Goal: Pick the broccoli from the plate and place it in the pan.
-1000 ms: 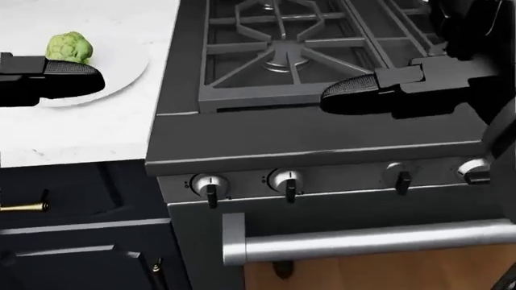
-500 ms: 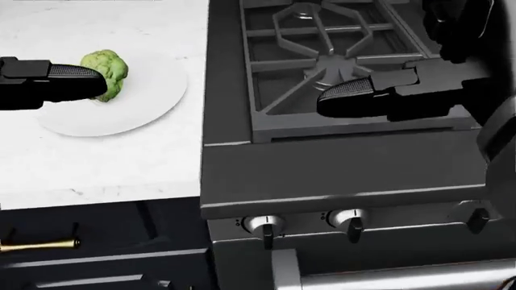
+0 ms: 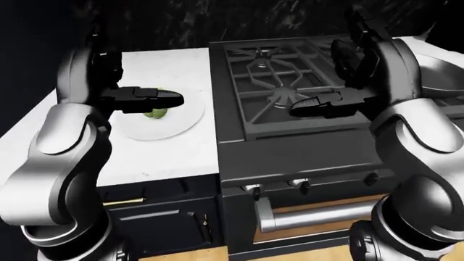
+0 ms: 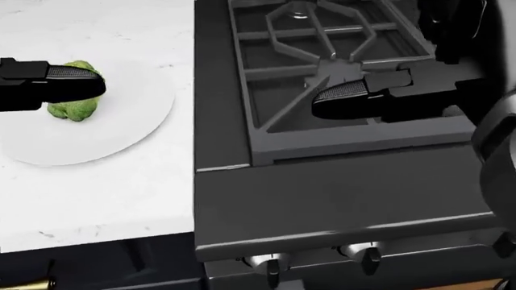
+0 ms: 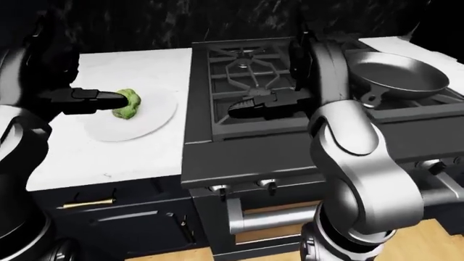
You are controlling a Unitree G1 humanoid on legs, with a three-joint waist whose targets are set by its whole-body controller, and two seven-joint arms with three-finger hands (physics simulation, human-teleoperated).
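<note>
A green broccoli (image 4: pixel 74 109) sits on a round white plate (image 4: pixel 121 136) on the white counter at the left of the head view. My left hand (image 4: pixel 84 81) reaches in from the left with its fingers stretched flat over the top of the broccoli, open and holding nothing. Over the stove's left burner grate my right hand (image 4: pixel 334 96) hovers, fingers straight, open and empty. The grey pan (image 5: pixel 398 73) stands on the right burner, seen in the right-eye view behind my right arm.
The black stove (image 4: pixel 322 199) fills the middle and right, with raised grates (image 4: pixel 322 42) and knobs (image 4: pixel 270 264) along its lower edge. An oven handle (image 5: pixel 268 217) sticks out below. Dark cabinets with a brass pull (image 5: pixel 87 204) sit under the white counter (image 4: pixel 97 199).
The whole picture has shifted as the camera moved; plate and stove now sit lower in the head view. My left hand now overlaps the broccoli's top. The right hand stays over the grate.
</note>
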